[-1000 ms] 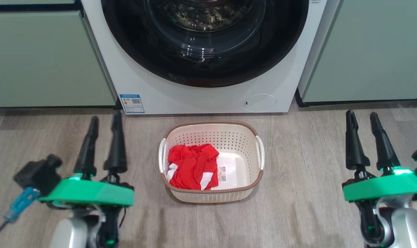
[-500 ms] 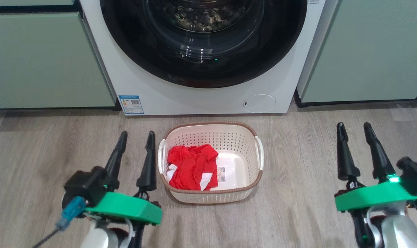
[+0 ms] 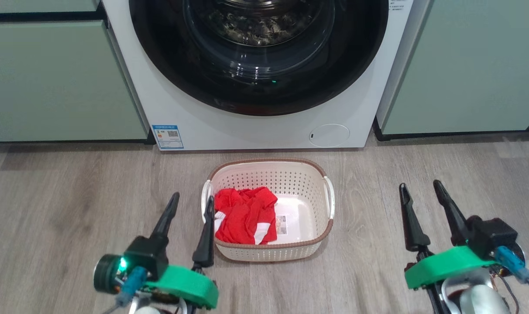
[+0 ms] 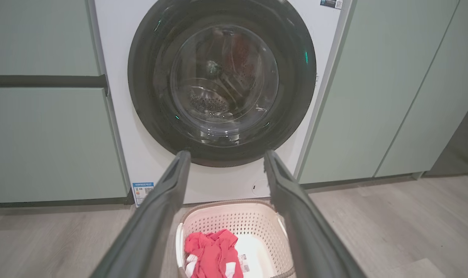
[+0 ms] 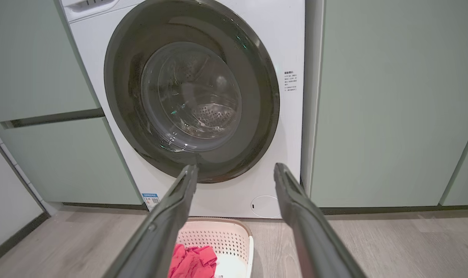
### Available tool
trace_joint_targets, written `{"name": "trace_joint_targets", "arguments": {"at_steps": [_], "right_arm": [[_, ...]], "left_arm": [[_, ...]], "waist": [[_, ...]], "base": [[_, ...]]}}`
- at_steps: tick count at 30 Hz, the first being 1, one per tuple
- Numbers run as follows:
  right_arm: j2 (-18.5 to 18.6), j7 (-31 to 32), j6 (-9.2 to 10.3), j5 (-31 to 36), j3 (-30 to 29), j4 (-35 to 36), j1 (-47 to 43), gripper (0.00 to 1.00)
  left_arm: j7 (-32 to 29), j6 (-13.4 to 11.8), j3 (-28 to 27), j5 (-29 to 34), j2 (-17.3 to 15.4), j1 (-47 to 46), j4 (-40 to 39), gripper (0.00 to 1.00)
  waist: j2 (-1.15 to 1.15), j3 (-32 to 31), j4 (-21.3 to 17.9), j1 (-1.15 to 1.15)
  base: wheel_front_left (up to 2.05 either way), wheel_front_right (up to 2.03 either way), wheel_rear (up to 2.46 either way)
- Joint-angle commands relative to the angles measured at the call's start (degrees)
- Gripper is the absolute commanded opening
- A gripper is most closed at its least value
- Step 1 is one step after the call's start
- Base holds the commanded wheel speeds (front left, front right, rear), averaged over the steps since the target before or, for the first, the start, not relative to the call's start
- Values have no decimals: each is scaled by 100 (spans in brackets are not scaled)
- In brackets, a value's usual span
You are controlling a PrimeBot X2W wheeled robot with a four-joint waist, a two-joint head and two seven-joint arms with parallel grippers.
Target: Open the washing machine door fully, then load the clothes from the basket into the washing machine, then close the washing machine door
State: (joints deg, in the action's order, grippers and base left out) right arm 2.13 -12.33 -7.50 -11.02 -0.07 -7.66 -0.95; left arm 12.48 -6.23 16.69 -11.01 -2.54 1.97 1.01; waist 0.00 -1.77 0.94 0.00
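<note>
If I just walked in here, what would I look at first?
You'd see the big round washing machine door, shiny black with a glass window, shut on the white washing machine. Next, the bright red clothes lying in the left part of the basket on the floor before it. The left gripper and right gripper stand open either side of the basket.

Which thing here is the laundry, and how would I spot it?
Find the big white washing machine between pale green cabinets. On the floor just before it sits a cream perforated basket with a brown rim. The clothes lie crumpled in its left half: bright red fabric with white bands, and nothing else nearby is red.
</note>
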Motion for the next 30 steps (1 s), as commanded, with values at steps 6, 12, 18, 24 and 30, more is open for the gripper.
{"name": "trace_joint_targets", "arguments": {"at_steps": [6, 12, 18, 24, 30], "right_arm": [[73, -188, 1, 550, 153, 155, 211, 100], [75, -267, 1, 807, 145, 133, 225, 100], [75, -267, 1, 717, 129, 66, 219, 100], [75, -267, 1, 607, 121, -14, 228, 100], [75, -267, 1, 572, 120, -59, 240, 100]], "left_arm": [[172, -39, -36, 505, -33, -186, -118, 100], [252, -89, 24, 781, -35, -185, -143, 100], [252, -180, -13, 663, -34, -150, 18, 100], [252, -270, -66, 372, -34, -135, 146, 100], [252, -310, -117, 210, -34, -135, 194, 100]], "waist": [[0, -30, -1, 0], [0, -51, 1, 0], [0, -81, -2, 0], [0, -90, -17, 0], [0, -89, -43, 0]], "base": [[0, 0, 0], [0, 0, 0], [0, 0, 0], [0, 0, 0], [0, 0, 0]]}}
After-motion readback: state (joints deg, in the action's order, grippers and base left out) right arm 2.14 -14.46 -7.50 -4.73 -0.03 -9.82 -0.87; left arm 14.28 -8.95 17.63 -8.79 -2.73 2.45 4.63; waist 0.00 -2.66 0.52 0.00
